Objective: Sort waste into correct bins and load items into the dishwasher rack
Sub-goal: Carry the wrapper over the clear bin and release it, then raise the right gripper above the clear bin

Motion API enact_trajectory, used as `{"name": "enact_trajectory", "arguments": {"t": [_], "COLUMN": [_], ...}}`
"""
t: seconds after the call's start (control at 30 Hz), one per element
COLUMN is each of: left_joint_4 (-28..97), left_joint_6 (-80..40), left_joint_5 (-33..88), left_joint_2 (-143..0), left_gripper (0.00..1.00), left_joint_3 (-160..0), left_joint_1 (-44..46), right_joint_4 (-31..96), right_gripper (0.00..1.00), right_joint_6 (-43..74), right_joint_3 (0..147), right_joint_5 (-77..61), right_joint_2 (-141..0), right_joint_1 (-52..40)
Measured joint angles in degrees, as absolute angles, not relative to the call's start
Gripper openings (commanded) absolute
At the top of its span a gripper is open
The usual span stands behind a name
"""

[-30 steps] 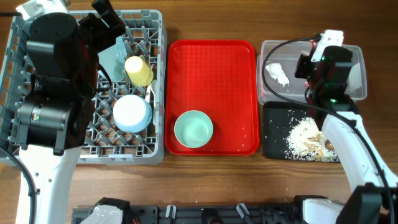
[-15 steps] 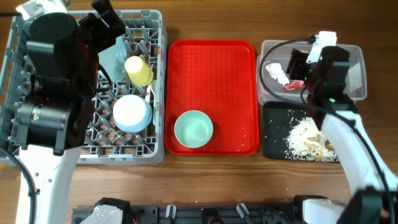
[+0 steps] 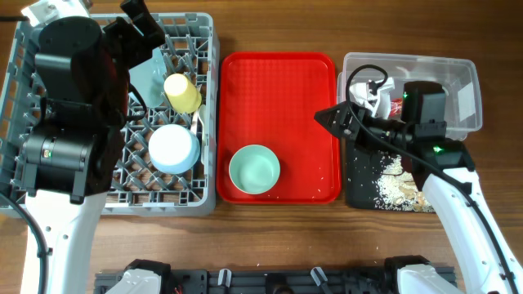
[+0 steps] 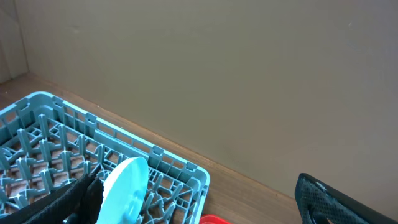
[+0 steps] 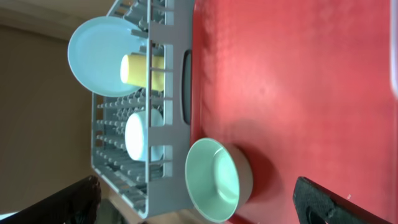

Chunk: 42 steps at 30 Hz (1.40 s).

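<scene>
Ahead of right gripper (image 3: 335, 122) fingertips, well apart, on red tray (image 3: 278, 82): pale green bowl (image 3: 254, 170), upright, mouth up. Fingers spread wide, nothing between them. Bowl likely light, stiff, smooth plastic, slippery; pinch rim, one finger inside wall, one outside.

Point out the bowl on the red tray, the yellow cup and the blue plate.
bowl (image 3: 254, 170): overhead, its inside bottom.
yellow cup (image 3: 183, 92): overhead, its side.
blue plate (image 5: 93, 53): right wrist, its bare face.
</scene>
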<state>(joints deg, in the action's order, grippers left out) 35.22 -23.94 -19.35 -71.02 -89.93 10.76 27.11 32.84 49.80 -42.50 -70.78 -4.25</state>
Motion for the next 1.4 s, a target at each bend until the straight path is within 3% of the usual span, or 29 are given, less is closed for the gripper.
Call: {"name": "enact_trajectory", "arguments": {"t": [0.1,0.23,0.43,0.57,0.73,1.0,1.4], "left_joint_4": [35.2,35.2,35.2,35.2,35.2,35.2,35.2], "left_joint_6": [-23.9,-23.9,-23.9,-23.9,-23.9,-24.0,-23.9], "left_joint_5": [-19.4,-19.4,-19.4,-19.3,-19.4,-19.4,-19.3], "left_joint_2": [-71.0,-71.0,-71.0,-71.0,-71.0,-71.0,-71.0], "left_gripper": [1.0,1.0,1.0,1.0,1.0,1.0,1.0], "left_joint_3": [-89.9,-89.9,-89.9,-89.9,-89.9,-89.9,-89.9], "left_joint_1": [10.8,10.8,10.8,10.8,10.8,10.8,10.8], "right_joint_4": [28.3,29.6,34.6,33.1,31.3,23.0,23.5], "right_gripper": [1.0,1.0,1.0,1.0,1.0,1.0,1.0], "right_joint_6": [32.9,24.3,9.5,5.1,-3.4,-6.4,-6.8], "right_joint_3": [49.8,49.8,49.8,49.8,51.4,58.8,58.8], "right_joint_5": [-43.7,-42.7,-15.5,-8.3,-6.8,-7.0,-7.0], "right_joint_2": [-70.8,-70.8,-71.1,-71.2,-69.7,-59.5,-66.6], "right_joint_1": [-4.3,-4.5,-6.2,-6.2,-6.2,-6.2,-6.2]}}
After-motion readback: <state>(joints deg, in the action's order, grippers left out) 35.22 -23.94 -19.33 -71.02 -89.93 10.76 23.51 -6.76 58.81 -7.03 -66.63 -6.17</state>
